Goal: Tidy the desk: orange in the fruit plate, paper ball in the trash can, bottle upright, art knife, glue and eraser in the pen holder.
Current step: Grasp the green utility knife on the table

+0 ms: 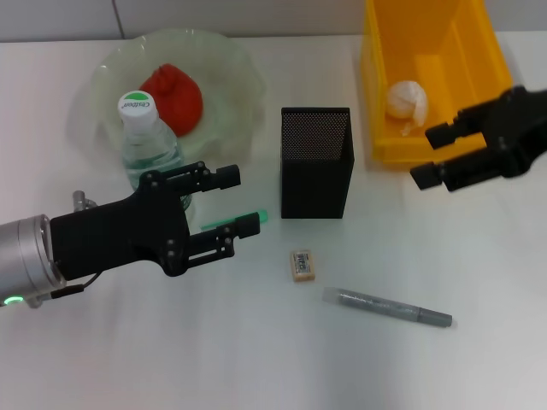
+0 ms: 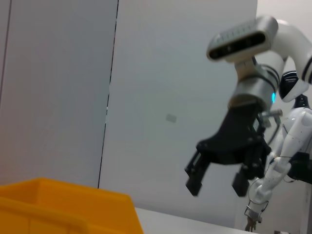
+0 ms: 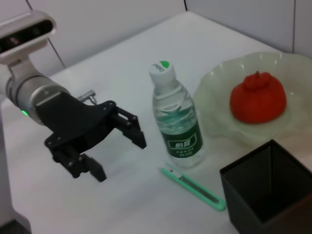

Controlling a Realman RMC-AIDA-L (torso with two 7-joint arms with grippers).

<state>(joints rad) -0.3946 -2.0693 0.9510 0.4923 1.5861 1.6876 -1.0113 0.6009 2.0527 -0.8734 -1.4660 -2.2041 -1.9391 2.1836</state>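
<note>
The orange lies in the pale green fruit plate. The water bottle stands upright in front of the plate. My left gripper is open and empty, hovering beside the bottle and over the green art knife, which it partly hides. The knife lies flat on the desk by the bottle. The eraser and the grey glue stick lie in front of the black mesh pen holder. The paper ball is in the yellow trash bin. My right gripper is open and empty by the bin's front.
The desk is white, with a grey wall panel behind it. The pen holder stands between the plate and the bin. The right gripper shows above the bin's rim in the left wrist view.
</note>
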